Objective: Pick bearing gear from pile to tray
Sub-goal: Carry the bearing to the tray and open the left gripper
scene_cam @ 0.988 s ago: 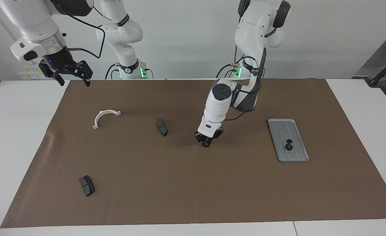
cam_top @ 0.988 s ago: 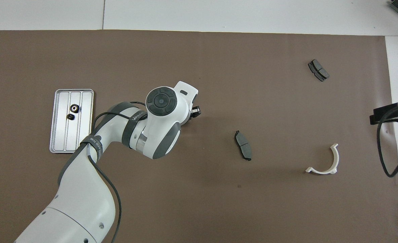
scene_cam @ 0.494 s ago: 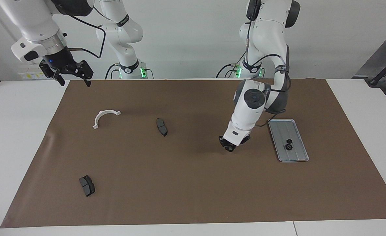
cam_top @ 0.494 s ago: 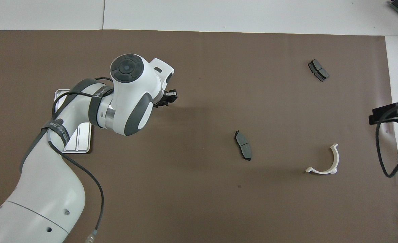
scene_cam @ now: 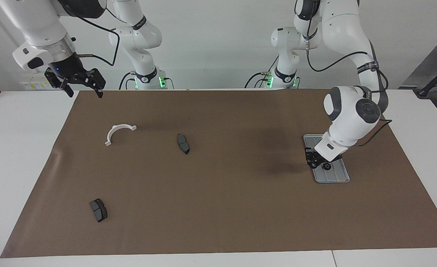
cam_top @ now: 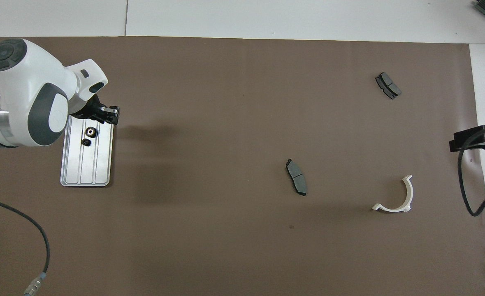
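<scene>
The silver tray [scene_cam: 332,177] [cam_top: 87,172] lies toward the left arm's end of the brown mat. Two small black bearing gears [cam_top: 90,131] [cam_top: 86,142] rest in it; the facing view shows only one [scene_cam: 327,166]. My left gripper [scene_cam: 313,161] [cam_top: 111,116] hangs low over the tray's rim, at the corner farther from the robots. It is shut on a small dark bearing gear, which barely shows between the tips. My right gripper [scene_cam: 82,89] waits open, raised over the mat's edge at the right arm's end.
What remains of the pile lies spread out: a dark brake pad [scene_cam: 183,143] [cam_top: 296,176] mid-mat, a white half-ring bracket [scene_cam: 119,132] [cam_top: 394,197] nearer the right arm's end, and another brake pad [scene_cam: 98,210] [cam_top: 388,85] farthest from the robots.
My left arm has swung from the middle of the mat to the tray, carrying the small dark part. The right arm has stayed where it was.
</scene>
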Robot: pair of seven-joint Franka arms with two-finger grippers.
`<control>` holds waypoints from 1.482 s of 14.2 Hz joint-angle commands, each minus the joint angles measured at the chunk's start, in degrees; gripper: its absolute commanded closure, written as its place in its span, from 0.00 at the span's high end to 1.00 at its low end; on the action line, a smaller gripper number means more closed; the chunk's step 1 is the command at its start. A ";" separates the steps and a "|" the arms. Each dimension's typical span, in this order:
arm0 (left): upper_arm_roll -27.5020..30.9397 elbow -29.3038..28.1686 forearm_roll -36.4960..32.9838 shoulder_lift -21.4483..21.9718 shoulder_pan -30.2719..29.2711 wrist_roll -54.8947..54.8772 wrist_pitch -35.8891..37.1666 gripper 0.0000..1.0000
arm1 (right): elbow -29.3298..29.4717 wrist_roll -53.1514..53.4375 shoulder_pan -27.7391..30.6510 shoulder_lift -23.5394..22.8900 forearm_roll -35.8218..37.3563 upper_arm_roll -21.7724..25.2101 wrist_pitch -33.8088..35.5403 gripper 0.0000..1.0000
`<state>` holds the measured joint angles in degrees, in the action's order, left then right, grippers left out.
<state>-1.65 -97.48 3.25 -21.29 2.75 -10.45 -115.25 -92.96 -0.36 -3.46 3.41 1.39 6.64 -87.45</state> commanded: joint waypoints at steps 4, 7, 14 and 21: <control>-0.63 -10.88 -0.44 5.55 -7.93 -17.65 -1.20 0.09 | -1.26 0.54 0.03 1.34 -1.13 -0.05 0.62 1.00; -0.54 -15.18 -0.44 7.75 -9.60 -21.79 -1.90 0.09 | -1.26 0.54 0.03 1.34 -1.13 -0.05 0.62 1.00; -0.63 -24.69 -0.44 10.30 -11.63 -24.88 -11.75 0.11 | -1.26 0.54 0.03 1.34 -1.13 -0.05 0.62 1.00; -0.98 -21.53 -0.27 11.00 -9.97 -21.46 -10.70 0.62 | -0.73 0.80 0.38 0.38 -2.62 -0.05 0.27 1.00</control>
<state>-2.59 -119.29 3.26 -12.10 -8.06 -33.83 -126.26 -93.04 -0.33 -3.46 3.40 0.31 6.64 -87.45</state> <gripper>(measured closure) 0.630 0.000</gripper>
